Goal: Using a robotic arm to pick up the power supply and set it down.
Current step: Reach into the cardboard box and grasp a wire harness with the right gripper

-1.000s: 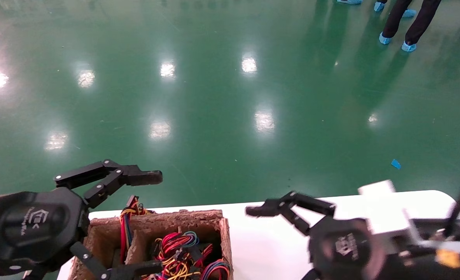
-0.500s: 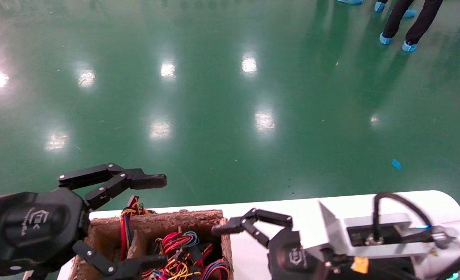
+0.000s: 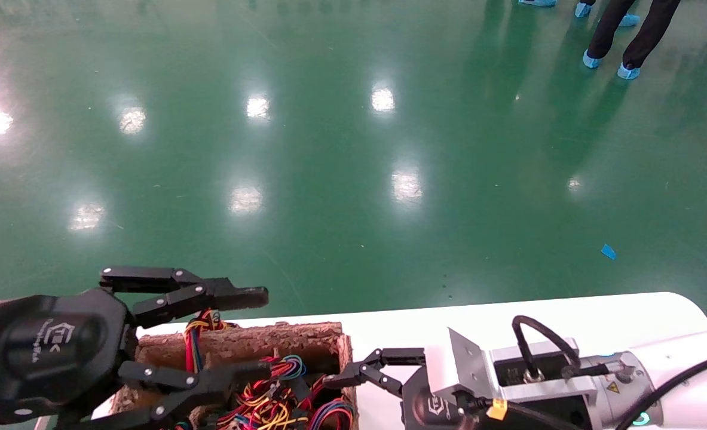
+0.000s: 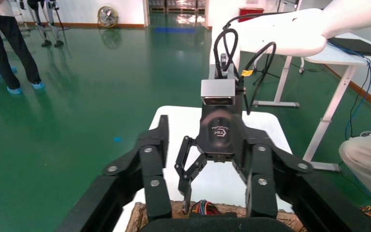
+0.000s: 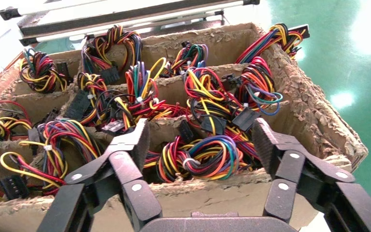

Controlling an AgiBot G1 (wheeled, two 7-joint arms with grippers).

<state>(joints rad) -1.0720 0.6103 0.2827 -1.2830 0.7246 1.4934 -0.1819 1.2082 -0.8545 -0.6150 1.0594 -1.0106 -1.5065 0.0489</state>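
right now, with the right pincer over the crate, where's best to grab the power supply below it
Come from straight above: the crate walls close off the sides. Body of the power supply is hidden; only its looped wire bundle shows, between the fingers of the open right pincer, so likely grip that bundle. The left pincer hovers open nearby.

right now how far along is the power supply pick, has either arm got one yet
Nothing is picked yet: both grippers are open and empty. In hand: the right gripper sits at the near wall of the crate, fingers either side of a wire bundle. The left gripper hangs open over the crate's other end. Left: grasp, lift, set down on the white table.
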